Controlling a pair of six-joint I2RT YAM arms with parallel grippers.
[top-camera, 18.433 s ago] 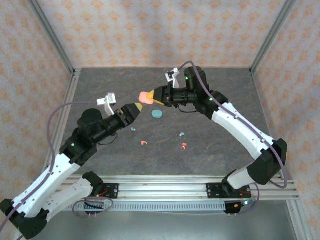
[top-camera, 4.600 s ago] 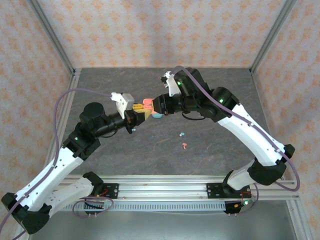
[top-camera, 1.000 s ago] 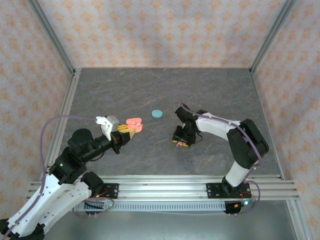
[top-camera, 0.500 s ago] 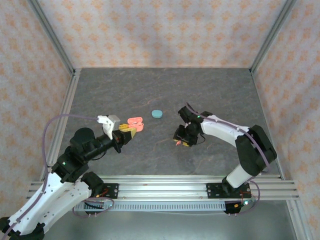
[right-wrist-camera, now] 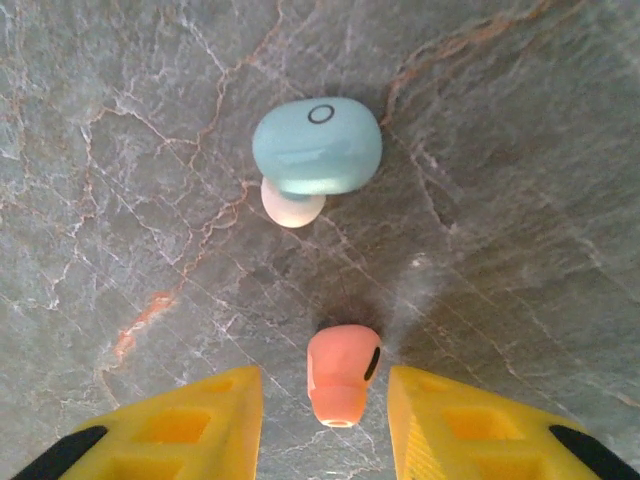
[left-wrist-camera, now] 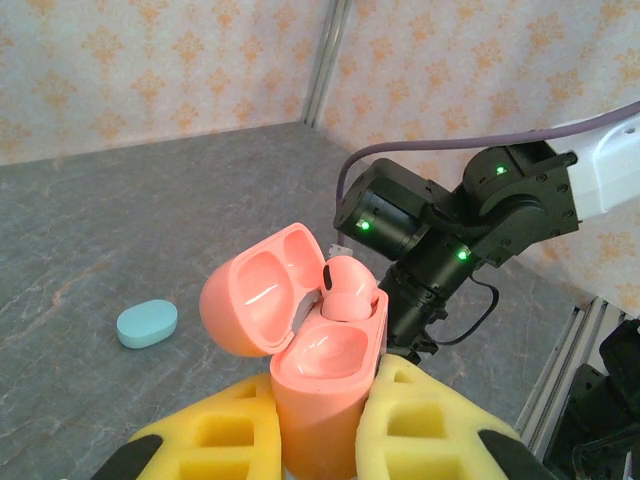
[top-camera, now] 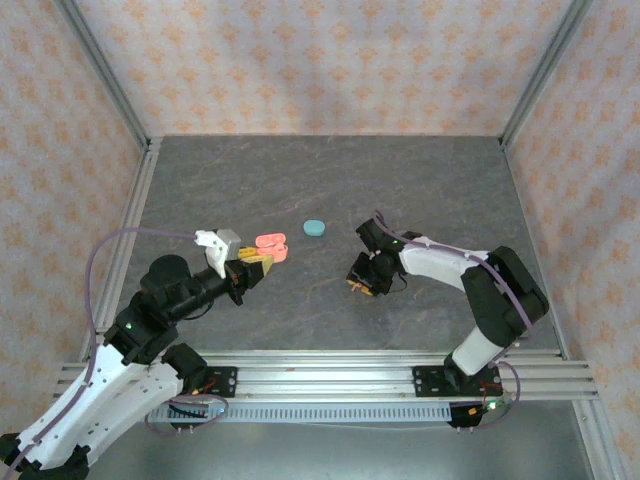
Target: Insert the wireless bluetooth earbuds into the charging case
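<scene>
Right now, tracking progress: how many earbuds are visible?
3. Pink earbud in the case that the left gripper holds; second pink earbud and teal earbud on the table by the right gripper. Another may be hidden.

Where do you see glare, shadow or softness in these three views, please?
Left wrist: sharp on the pink case, glare inside its lid. Right wrist: crisp pink earbud and teal earbud, faint shadows. Top external: evenly lit, fine detail barely resolved.
</scene>
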